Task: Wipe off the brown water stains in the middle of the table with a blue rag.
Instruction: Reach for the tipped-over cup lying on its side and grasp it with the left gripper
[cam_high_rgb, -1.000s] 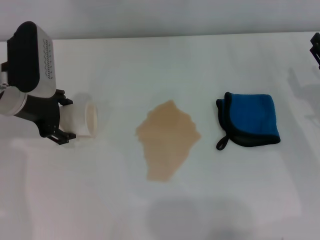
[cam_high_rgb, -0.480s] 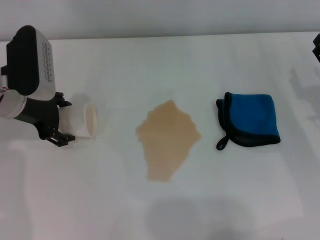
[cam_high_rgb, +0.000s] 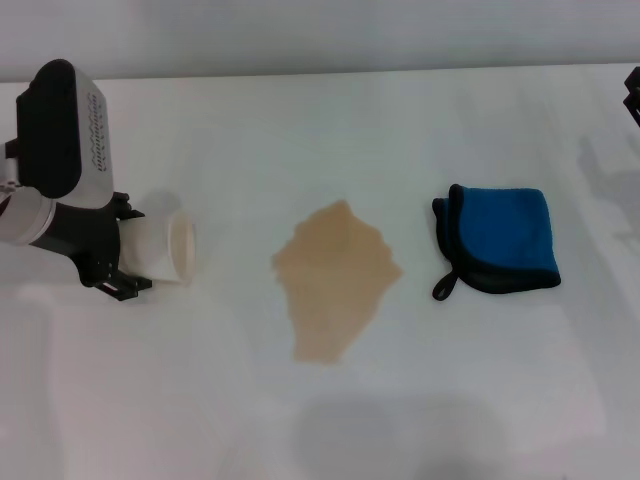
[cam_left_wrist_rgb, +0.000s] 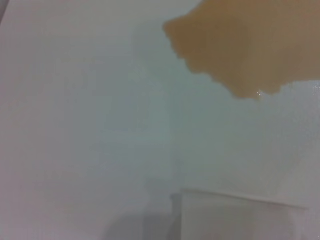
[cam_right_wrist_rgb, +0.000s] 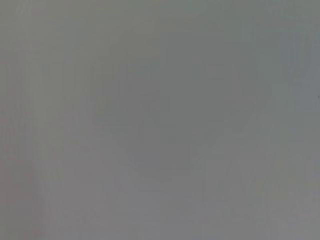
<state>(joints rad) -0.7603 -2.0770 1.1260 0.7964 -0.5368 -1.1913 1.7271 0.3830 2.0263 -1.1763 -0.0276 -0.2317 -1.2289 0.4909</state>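
Observation:
The brown water stains (cam_high_rgb: 335, 280) form one jagged tan patch in the middle of the white table (cam_high_rgb: 320, 130). To the right of the patch lies the folded blue rag (cam_high_rgb: 498, 238), black-edged, its loop pointing toward the stains; nothing touches it. At the far left my left gripper (cam_high_rgb: 128, 250) is open around a cream paper cup (cam_high_rgb: 165, 248), lying on its side with the mouth toward the stains. The left wrist view shows the stains (cam_left_wrist_rgb: 245, 50) and the cup's rim (cam_left_wrist_rgb: 240, 215). Only a sliver of my right gripper (cam_high_rgb: 632, 95) shows at the right edge, far from the rag.
Bare white tabletop surrounds the stains and the rag. The table's far edge (cam_high_rgb: 320, 72) meets a grey wall. The right wrist view shows only a plain grey surface.
My left arm has shifted slightly left and toward the near side, moving the cup with it. The rag and the stains have not moved.

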